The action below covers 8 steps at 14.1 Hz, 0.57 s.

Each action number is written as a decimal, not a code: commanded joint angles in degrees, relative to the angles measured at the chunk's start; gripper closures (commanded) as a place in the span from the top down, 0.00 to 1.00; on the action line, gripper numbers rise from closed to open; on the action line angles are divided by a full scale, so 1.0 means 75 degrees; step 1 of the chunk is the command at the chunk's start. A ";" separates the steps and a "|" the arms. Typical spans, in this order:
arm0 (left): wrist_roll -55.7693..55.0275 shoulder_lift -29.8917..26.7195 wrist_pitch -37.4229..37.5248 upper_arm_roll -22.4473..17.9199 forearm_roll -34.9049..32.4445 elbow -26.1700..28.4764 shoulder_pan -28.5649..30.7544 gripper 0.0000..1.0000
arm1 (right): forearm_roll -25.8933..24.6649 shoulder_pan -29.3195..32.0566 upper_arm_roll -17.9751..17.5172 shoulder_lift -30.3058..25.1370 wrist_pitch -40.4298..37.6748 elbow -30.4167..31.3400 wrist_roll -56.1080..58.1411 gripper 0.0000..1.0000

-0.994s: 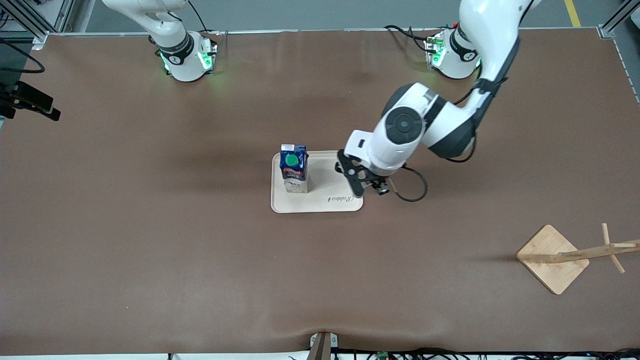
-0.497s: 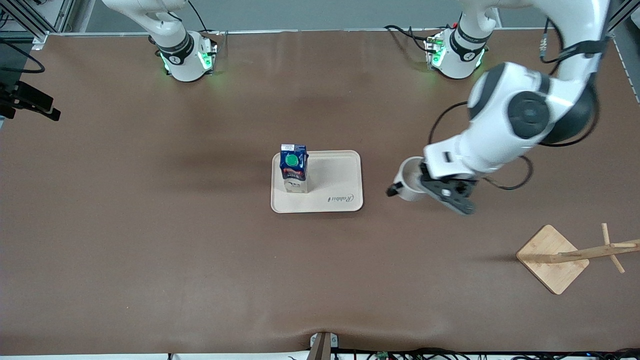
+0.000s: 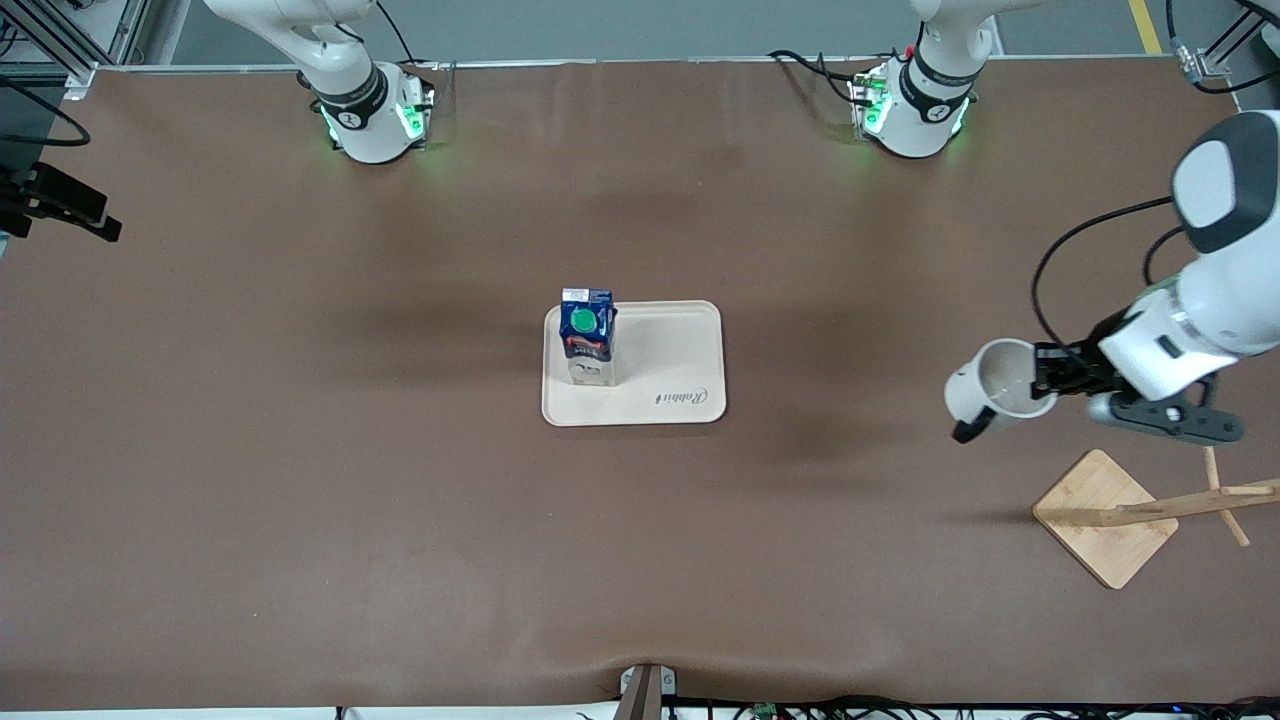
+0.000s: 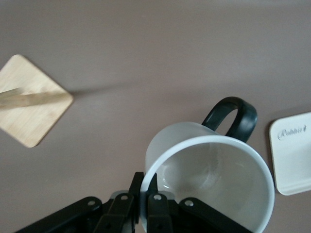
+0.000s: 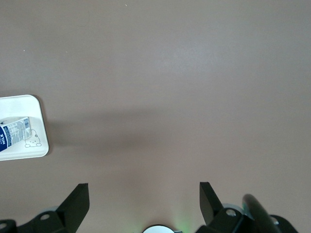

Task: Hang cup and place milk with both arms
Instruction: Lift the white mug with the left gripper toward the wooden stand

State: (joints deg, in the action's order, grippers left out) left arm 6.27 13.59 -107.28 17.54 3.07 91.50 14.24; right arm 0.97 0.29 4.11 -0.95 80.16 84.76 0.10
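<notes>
The left claw point(image 3: 1045, 384) hangs in the air over bare counter point(image 3: 300, 500) toward the left arm's end, its two fingers pinched on the rim of the cup point(image 3: 995, 390), one inside the wall and one outside, so the cup tilts with its mouth open upward and its black handle point(image 4: 233, 119) pointing away from the claw. Below and just beside that claw stands the wooden rack point(image 3: 1150, 510) on its square base, apart from the cup. The milk point(image 3: 587, 335) stands upright on the pale tray point(image 3: 680, 345) at mid-counter, well apart from the left claw, while the right claw point(image 5: 143, 204) waits high over bare counter with fingers spread and nothing between them.
</notes>
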 commanded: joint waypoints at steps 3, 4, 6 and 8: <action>-0.0565 0.0003 -0.0484 -0.0007 0.0926 -0.0094 0.0642 0.00 | 0.0082 0.0161 -0.0115 -0.0014 -0.0035 -0.0052 0.0080 1.00; -0.0798 0.0050 -0.0671 -0.0007 0.1159 -0.0094 0.0818 0.00 | 0.0082 0.0173 -0.0115 -0.0014 -0.0035 -0.0052 0.0080 1.00; -0.1780 0.0063 -0.0732 -0.0019 0.1489 -0.0118 0.0925 0.00 | 0.0082 0.0173 -0.0103 -0.0014 -0.0035 -0.0052 0.0080 1.00; -0.2322 0.0261 -0.0732 -0.0019 0.1490 -0.0327 0.1100 0.00 | 0.0082 0.0173 -0.0115 -0.0014 -0.0035 -0.0052 0.0080 1.00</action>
State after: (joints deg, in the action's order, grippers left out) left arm -7.10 14.07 -112.60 17.08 13.06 91.35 21.62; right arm 0.97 0.29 4.11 -0.95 80.16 84.76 0.10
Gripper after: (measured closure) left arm 0.938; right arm 0.000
